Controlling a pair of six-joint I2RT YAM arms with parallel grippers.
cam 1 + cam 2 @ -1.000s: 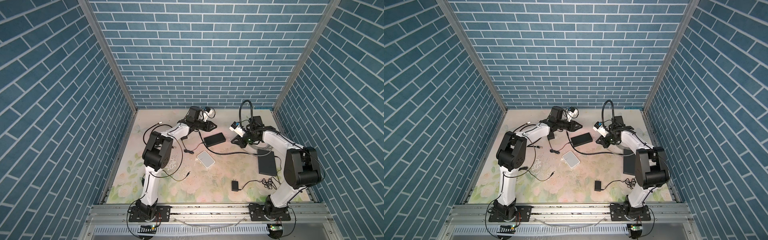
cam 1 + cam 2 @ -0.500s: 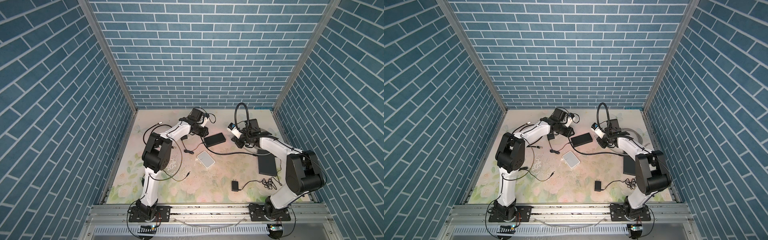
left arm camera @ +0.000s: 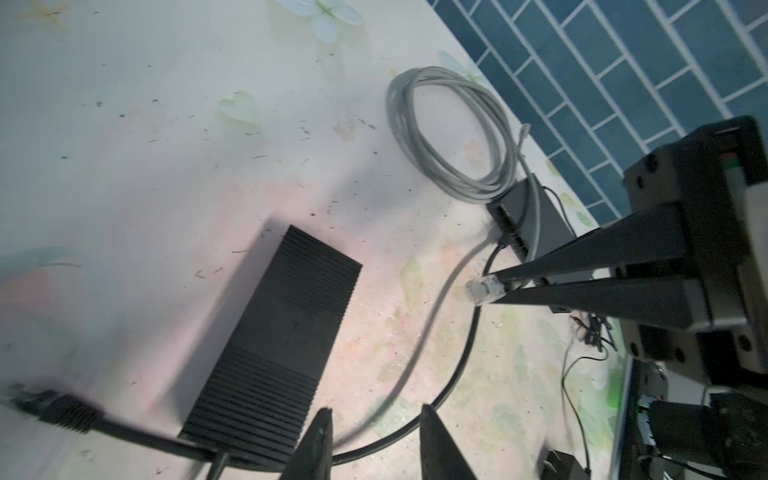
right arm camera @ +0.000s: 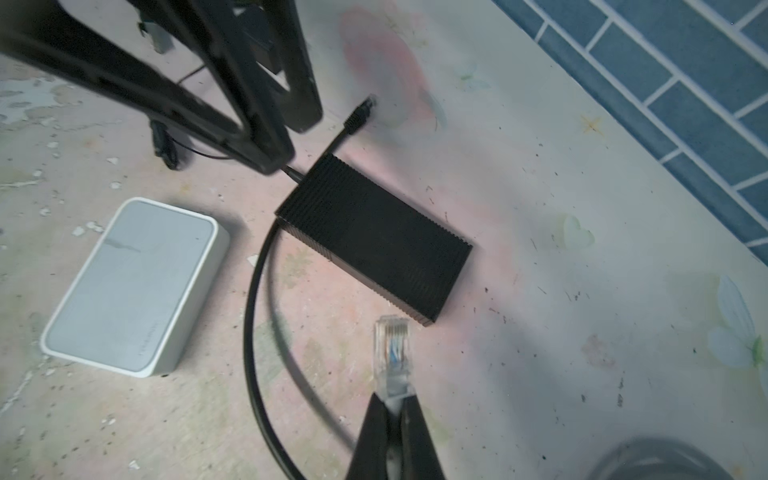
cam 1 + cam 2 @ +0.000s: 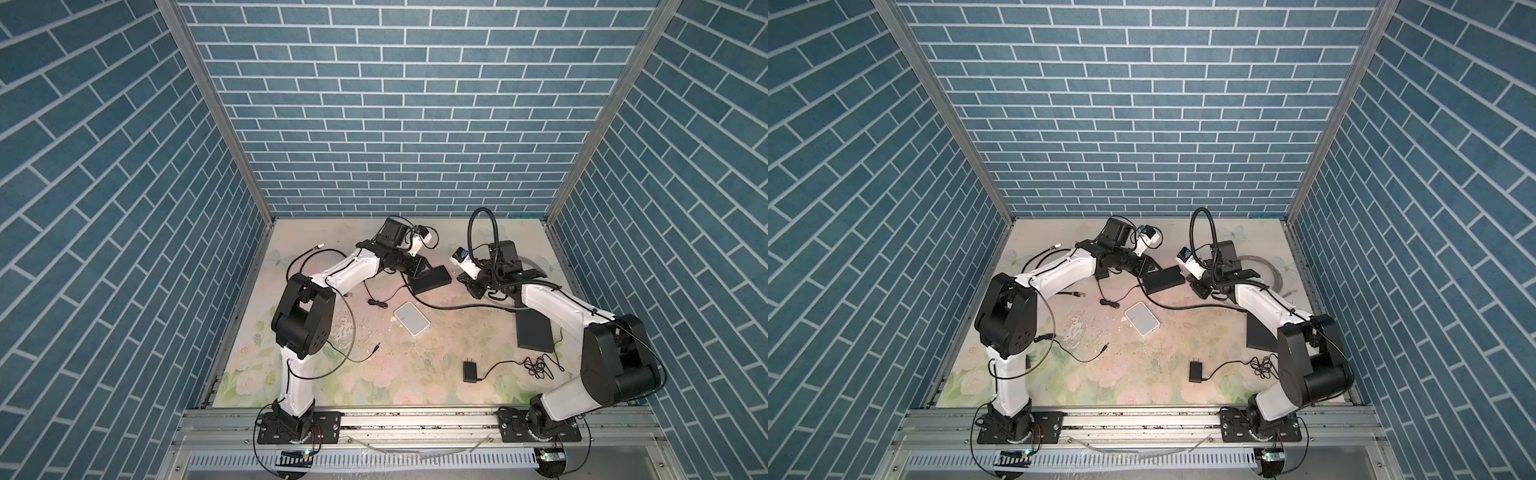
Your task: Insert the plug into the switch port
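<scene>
While the clear plug (image 4: 392,349) is pinched by its rear end in the right gripper (image 4: 392,401), jaws nearly closed on it, it hangs over the table (image 4: 540,332). Its tip is just beside one short end of the black ribbed box (image 4: 374,241), not touching. The flat black box by the grey cable coil looks like the switch (a port face shows in the left wrist view). At the ribbed box's opposite end sits the left gripper (image 3: 374,436), jaws part open, with nothing visibly clamped. One black cable (image 4: 248,316) runs past its fingers. Nearby lies a white box (image 4: 133,286), untouched.

Step in hand: approach and alignment, plug not yet inserted. Next move calls for locating the port, squaring the plug to it, then a straight push, probably with the left arm bracing the switch.
</scene>
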